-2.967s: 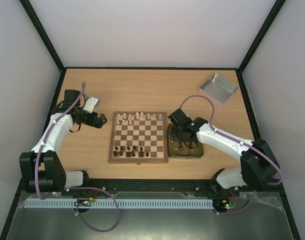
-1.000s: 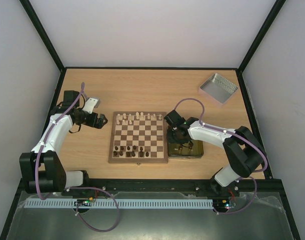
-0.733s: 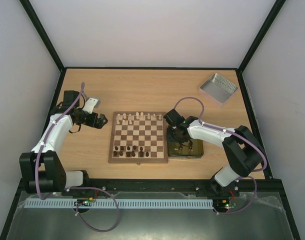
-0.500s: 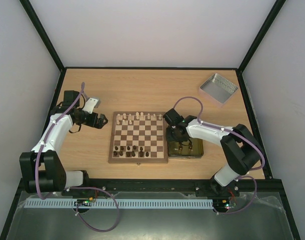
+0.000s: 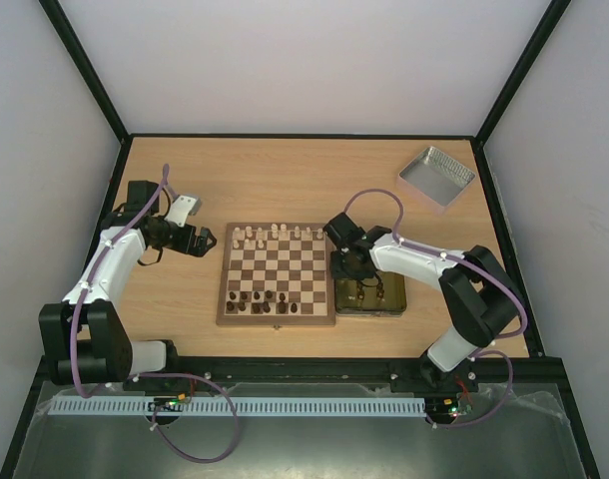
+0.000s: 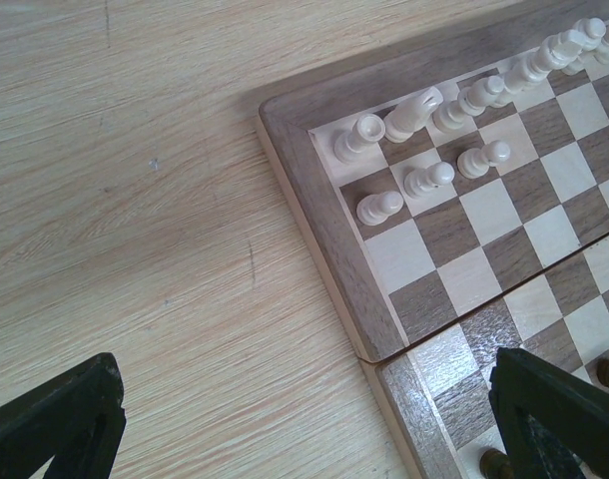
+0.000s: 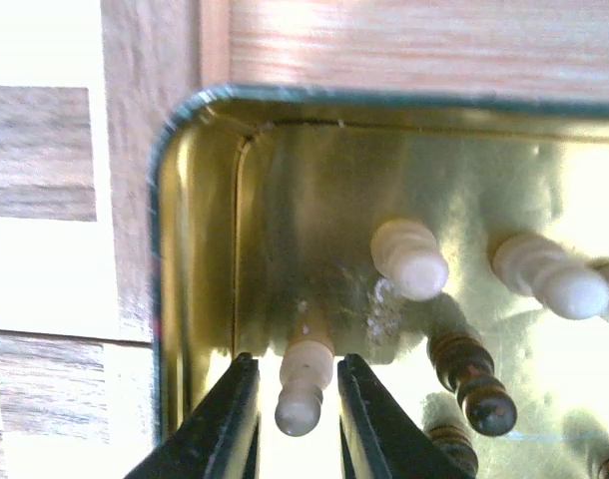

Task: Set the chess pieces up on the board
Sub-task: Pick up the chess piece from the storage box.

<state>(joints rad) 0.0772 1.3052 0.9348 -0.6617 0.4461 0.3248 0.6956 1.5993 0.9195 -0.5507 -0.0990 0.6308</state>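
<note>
The board (image 5: 222, 289) lies mid-table, with pale chess pieces (image 5: 275, 235) along its far rows and dark ones (image 5: 260, 299) along its near rows. My right gripper (image 5: 349, 267) reaches down into the yellow tin (image 5: 396, 299) at the board's right edge. In the right wrist view its jaws (image 7: 298, 364) straddle a pale piece (image 7: 304, 384) lying near the tin's corner (image 7: 160, 249), with a thin gap showing on each side. My left gripper (image 5: 207, 242) hovers wide open just left of the board, seen over the board's border (image 6: 314, 200), holding nothing.
More pale pieces (image 7: 409, 259) and dark pieces (image 7: 471, 384) lie loose in the tin. A silver lid (image 5: 436, 175) sits at the table's far right. Black frame rails edge the table.
My right gripper has shifted slightly left and farther back inside the tin, and its jaws have narrowed around the pale piece. The left arm has not moved.
</note>
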